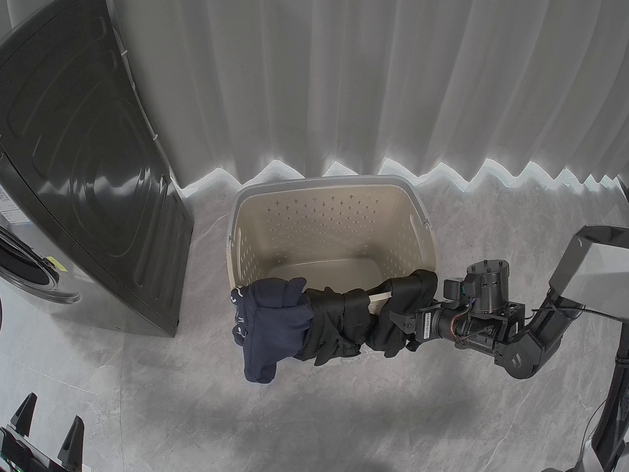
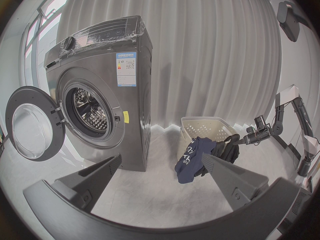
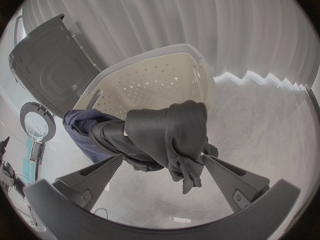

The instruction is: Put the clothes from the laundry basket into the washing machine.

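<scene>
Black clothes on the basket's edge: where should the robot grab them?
Grip the thick bunched end of the black clothes hanging over the near rim of the basket, coming from the robot's right, where the open right gripper flanks it.

Holds right arm out, forearm sloping down, right gripper (image 1: 398,328) spread wide. Holds left gripper (image 1: 54,409) low, close in, fingers apart

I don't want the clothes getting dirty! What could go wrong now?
1. The black garment and navy garment hang over the basket rim, partly outside; a tug might drop them on the floor.
2. The right gripper is open around just a fold of the black one, so it might slip out.
3. Pulling could tip the basket.
</scene>
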`<state>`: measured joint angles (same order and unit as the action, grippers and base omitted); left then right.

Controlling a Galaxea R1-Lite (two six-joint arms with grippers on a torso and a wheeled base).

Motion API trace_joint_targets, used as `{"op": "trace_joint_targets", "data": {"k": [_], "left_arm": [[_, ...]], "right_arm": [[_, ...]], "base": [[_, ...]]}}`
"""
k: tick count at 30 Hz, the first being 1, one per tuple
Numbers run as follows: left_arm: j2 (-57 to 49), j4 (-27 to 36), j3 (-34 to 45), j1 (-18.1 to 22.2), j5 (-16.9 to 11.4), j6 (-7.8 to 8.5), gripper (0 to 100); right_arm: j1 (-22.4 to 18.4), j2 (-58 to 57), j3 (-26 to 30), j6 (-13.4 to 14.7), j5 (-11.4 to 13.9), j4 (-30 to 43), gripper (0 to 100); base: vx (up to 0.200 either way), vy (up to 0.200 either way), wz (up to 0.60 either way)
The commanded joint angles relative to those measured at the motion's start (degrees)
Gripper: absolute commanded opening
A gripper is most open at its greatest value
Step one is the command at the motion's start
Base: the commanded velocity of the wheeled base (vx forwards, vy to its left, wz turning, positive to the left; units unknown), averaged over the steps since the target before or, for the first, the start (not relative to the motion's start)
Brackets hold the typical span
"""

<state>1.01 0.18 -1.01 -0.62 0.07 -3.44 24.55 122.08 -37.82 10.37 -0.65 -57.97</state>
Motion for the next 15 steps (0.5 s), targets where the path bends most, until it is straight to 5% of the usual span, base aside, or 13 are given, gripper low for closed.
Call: {"op": "trace_joint_targets", "data": {"k": [1,15], "left_arm": [[-0.6,0.0,0.9,0.0,0.0,-0.08,100],[-0.6,0.0,0.9,0.0,0.0,-0.08,100]], "right_arm": [[-0.4,3.5,-2.9,0.0,0.0,-0.6,100],[-0.5,8.9,-8.2,-0.7,0.1,-4.3,100]], "base": [[0.000,0.000,0.00],[0.000,0.000,0.00]]}}
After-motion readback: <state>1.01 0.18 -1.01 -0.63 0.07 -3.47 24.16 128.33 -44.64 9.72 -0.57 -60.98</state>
